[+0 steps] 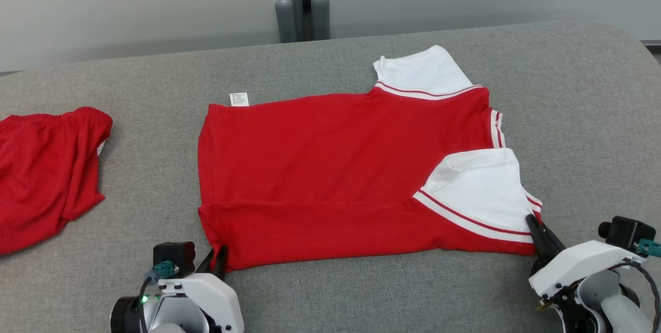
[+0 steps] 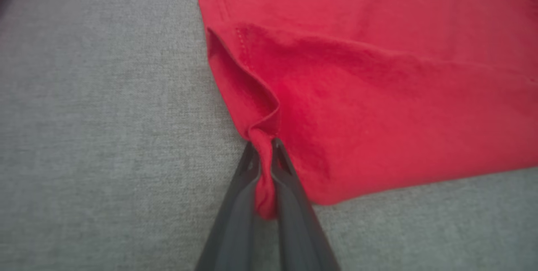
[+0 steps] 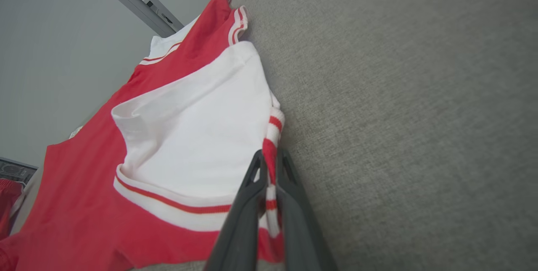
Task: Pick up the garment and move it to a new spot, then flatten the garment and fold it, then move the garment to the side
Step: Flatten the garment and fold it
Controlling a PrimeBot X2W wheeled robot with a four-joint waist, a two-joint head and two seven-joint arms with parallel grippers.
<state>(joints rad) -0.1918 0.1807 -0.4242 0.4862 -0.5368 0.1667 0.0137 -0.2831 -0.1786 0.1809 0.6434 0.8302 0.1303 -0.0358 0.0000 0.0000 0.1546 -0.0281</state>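
Note:
The garment (image 1: 330, 168) is a red shirt with white sleeves, lying flat on the grey table (image 1: 568, 90) with its near long edge folded over. At its near left corner my left gripper (image 1: 219, 258) is shut on a pinch of red hem (image 2: 265, 178). My right gripper (image 1: 537, 227) is shut on the striped red-and-white edge (image 3: 271, 166) at the near right corner, just beside the white sleeve (image 3: 197, 136). The other white sleeve (image 1: 421, 72) lies at the far side.
A second red garment (image 1: 46, 168) lies crumpled at the table's left edge. A grey post (image 1: 302, 2) stands behind the table. Bare grey cloth surface stretches to the right of the shirt and along the near edge.

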